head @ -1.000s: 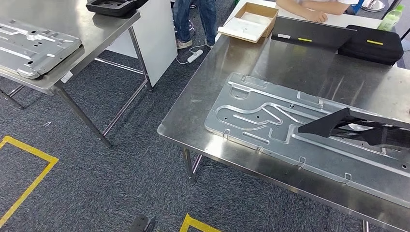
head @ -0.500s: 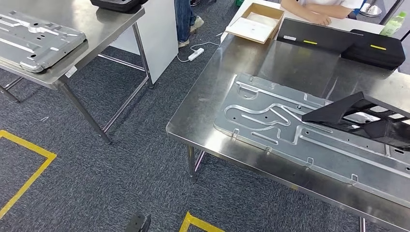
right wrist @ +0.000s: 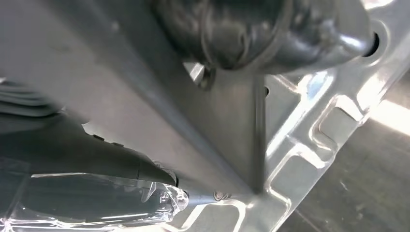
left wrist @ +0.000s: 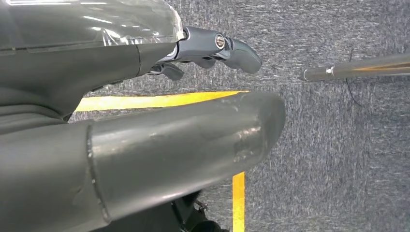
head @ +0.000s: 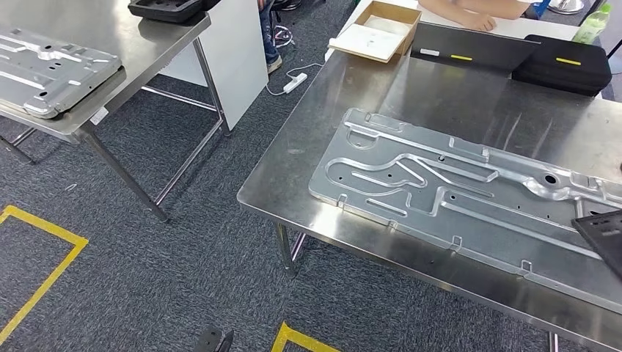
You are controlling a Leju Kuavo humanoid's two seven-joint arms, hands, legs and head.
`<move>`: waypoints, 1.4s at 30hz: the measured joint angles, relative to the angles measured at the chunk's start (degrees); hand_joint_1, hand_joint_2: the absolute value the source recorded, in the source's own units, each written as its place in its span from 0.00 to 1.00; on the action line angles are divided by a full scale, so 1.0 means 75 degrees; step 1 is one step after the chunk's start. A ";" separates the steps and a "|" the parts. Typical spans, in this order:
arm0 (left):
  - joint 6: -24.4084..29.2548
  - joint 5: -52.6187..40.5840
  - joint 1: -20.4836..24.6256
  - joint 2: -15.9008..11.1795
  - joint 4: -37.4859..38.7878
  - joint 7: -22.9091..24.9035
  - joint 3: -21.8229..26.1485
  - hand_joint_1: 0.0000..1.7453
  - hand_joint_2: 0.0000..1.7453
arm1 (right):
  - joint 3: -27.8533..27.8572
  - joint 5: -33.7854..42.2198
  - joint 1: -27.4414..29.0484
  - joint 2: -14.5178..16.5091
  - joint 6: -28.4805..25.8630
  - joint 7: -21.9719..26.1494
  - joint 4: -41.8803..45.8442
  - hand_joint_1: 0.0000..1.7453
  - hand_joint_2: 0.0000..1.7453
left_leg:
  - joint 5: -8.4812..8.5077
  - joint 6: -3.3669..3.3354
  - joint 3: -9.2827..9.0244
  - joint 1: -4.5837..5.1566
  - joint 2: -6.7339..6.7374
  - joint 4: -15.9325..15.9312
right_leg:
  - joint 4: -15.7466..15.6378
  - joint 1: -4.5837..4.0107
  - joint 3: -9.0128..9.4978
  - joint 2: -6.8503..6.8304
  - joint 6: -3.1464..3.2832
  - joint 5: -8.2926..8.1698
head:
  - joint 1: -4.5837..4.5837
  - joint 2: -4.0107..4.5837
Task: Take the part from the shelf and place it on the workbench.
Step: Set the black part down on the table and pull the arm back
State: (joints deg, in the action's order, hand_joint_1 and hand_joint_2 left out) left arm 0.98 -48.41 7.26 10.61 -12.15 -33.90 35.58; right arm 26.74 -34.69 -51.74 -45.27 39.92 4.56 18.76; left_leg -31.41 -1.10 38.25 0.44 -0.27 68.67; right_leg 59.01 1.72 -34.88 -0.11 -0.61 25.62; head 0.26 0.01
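The black flat part shows as a corner at the right edge of the head view, low over the big stamped metal plate on the steel workbench. In the right wrist view my right hand grips this part. The thumb is on one face and the plastic-covered fingers on the other, just above the plate. My left hand hangs over the carpet, holding nothing, its fingers apart from the thumb.
A second steel table at the left carries another metal plate and a black tray. At the workbench's far end lie a cardboard box, black cases and a green bottle. A person's arm rests there. Yellow tape marks the floor.
The black part has moved right and down across the plate, from its middle to the picture's right edge. The view itself has shifted slightly.
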 joint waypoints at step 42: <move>0.0259 -0.0167 -0.0058 0.0143 0.0001 0.0028 0.0174 0.00 0.00 | -0.2069 -0.4496 -0.1595 0.0737 -0.5746 -0.2491 0.0349 0.00 0.00 | 0.0945 -0.0365 -0.0554 0.0060 0.0074 -0.1508 | -0.0056 -0.0110 0.0084 0.0006 -0.0130 0.0041 | 0.0007 0.0000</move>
State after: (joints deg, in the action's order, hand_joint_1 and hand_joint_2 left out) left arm 2.92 -49.66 6.83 11.69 -12.14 -33.69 36.88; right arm 11.22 -68.41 -63.70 -39.74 -3.17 -14.12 21.38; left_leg -24.33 -3.84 34.09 0.90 0.29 57.37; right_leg 58.59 0.89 -34.25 -0.06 -1.58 25.93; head 0.32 0.01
